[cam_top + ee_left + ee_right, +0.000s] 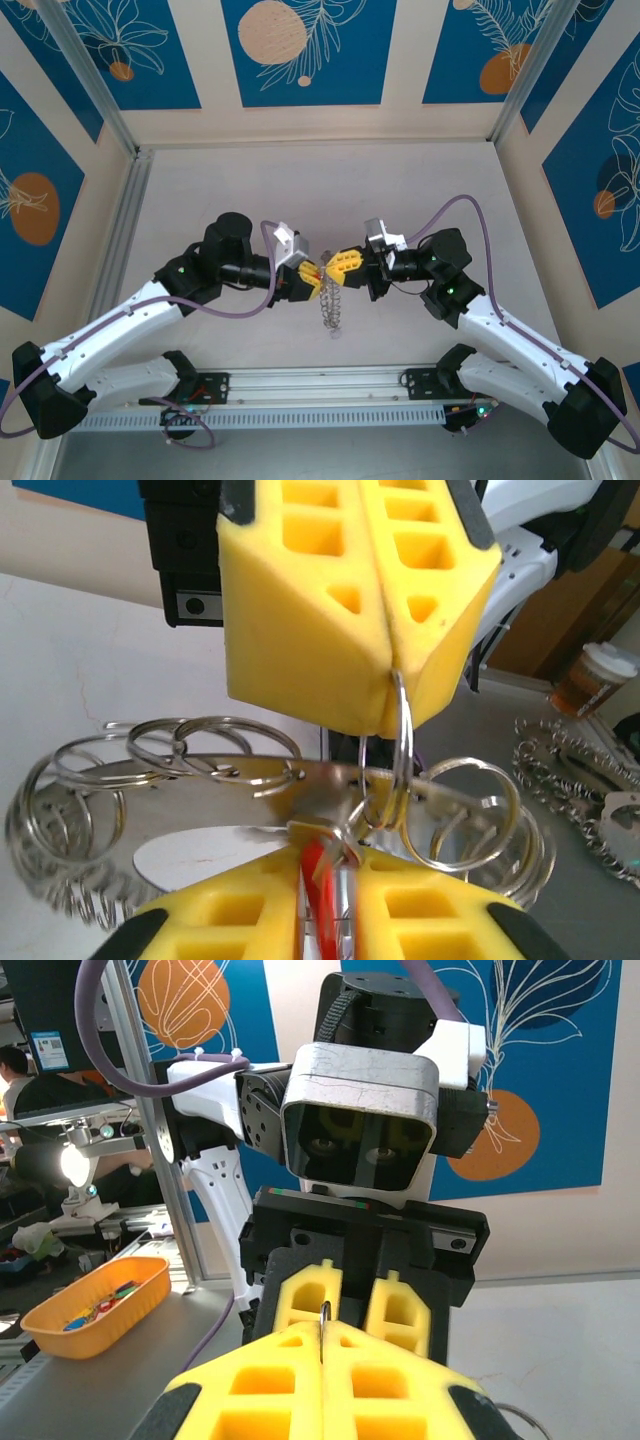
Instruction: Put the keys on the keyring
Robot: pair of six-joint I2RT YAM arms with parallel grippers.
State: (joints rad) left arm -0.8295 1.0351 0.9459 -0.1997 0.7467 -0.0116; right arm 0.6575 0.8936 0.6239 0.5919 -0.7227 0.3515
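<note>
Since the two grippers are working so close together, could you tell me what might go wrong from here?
The right gripper pinches the keyring by one thin wire loop, so the ring could twist or slip out. The left gripper is still closing on the tiny red key at its very tips; a nudge against the crowded loops might knock it away.

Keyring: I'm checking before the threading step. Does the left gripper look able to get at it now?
Probably yes. The left gripper, closing on the red key, sits right at the keyring, which the right gripper holds by one wire loop. Nothing stands between them, though the right gripper crowds that loop.
</note>
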